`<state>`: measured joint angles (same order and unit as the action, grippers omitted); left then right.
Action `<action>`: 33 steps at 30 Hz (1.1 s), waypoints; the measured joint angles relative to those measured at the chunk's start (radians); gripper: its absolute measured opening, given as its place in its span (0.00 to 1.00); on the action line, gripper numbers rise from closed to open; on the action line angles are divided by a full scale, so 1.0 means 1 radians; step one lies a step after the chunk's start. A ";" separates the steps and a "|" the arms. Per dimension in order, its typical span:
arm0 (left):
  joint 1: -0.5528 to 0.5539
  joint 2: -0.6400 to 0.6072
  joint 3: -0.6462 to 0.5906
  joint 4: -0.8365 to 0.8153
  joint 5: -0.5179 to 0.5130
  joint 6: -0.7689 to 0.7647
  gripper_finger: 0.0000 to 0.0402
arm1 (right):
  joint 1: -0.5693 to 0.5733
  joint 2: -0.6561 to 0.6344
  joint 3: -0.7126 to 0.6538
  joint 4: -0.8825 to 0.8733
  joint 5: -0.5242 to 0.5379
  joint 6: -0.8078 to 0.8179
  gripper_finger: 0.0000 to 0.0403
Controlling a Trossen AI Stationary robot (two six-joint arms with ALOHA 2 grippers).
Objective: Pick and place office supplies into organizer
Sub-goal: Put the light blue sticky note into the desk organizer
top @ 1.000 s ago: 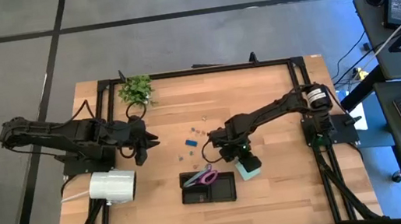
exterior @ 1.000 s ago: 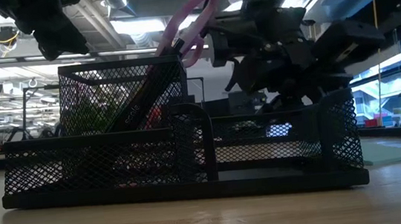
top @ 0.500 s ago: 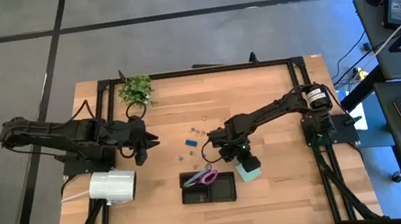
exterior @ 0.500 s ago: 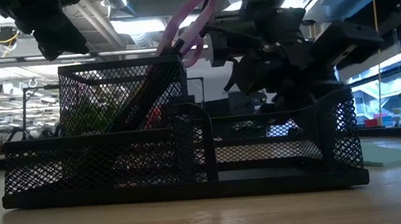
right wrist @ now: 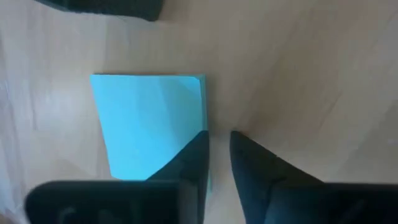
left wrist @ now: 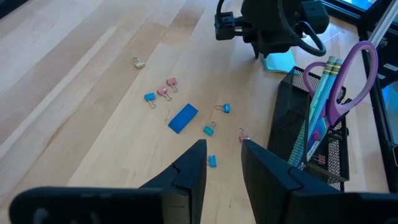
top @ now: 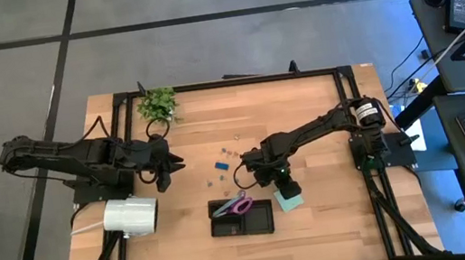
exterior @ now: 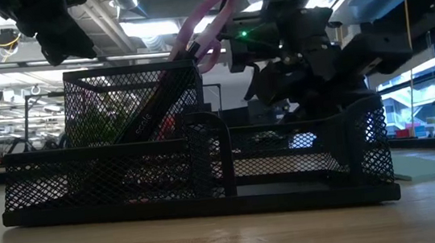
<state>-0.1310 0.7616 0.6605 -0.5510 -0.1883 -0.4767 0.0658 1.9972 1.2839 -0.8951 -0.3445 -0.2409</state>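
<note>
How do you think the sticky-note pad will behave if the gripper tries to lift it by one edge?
The sticky-note pad lies flat on the table, so it probably gives little edge to pinch. As stacked thin sheets, it may fan or flex. It looks light and could slide when the right gripper nudges it.

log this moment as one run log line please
right gripper: at sticky-note pad edge, nothing held | left gripper: waiting, empty | scissors: in organizer
</note>
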 joint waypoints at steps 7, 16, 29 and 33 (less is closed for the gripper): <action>0.000 0.000 0.000 0.000 0.000 0.000 0.24 | 0.000 -0.002 0.002 -0.024 -0.003 0.028 0.37; 0.000 0.000 0.000 0.000 0.000 0.000 0.24 | 0.011 -0.002 0.089 -0.111 0.007 0.063 0.47; 0.000 0.000 0.000 -0.002 0.000 0.000 0.24 | 0.160 -0.008 0.108 -0.145 0.135 0.263 0.47; 0.000 0.000 0.000 -0.005 0.000 0.039 0.24 | 0.182 -0.054 0.098 -0.150 0.248 0.389 0.47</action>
<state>-0.1310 0.7617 0.6605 -0.5555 -0.1883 -0.4377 0.2483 1.9436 1.3819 -1.0449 -0.0964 0.1478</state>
